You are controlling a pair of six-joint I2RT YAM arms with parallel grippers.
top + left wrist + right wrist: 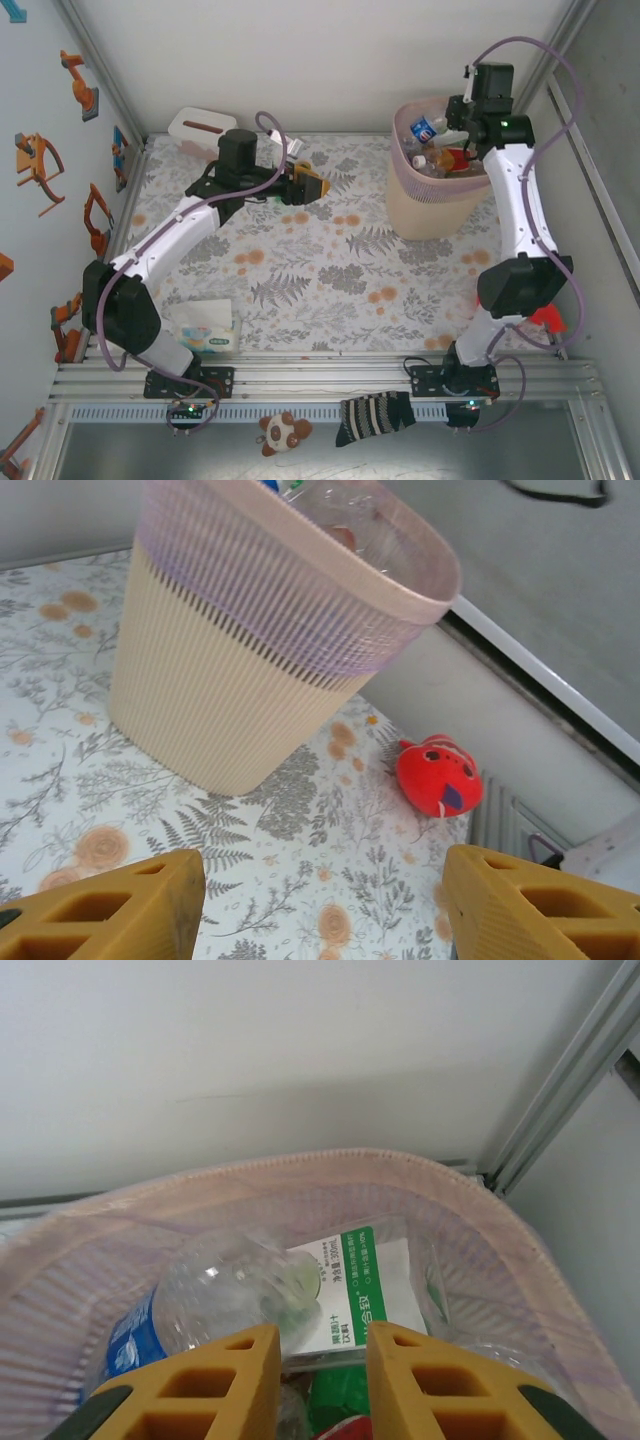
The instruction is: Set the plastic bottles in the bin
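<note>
right gripper (322,1335) over bin (330,1160), jaws narrowly apart, clear bottles (230,1295) piled just below its tips, left gripper (322,870) wide, empty, bin well ahead

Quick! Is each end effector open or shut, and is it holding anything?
Left end effector: open wide, holding nothing.
Right end effector: slightly open above the bin, gripping nothing.

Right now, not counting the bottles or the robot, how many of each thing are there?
Bin: 1
Tissue box: 1
Tissue pack: 1
Red toy: 1
Plush toy: 1
Sock: 1
Total: 6
</note>
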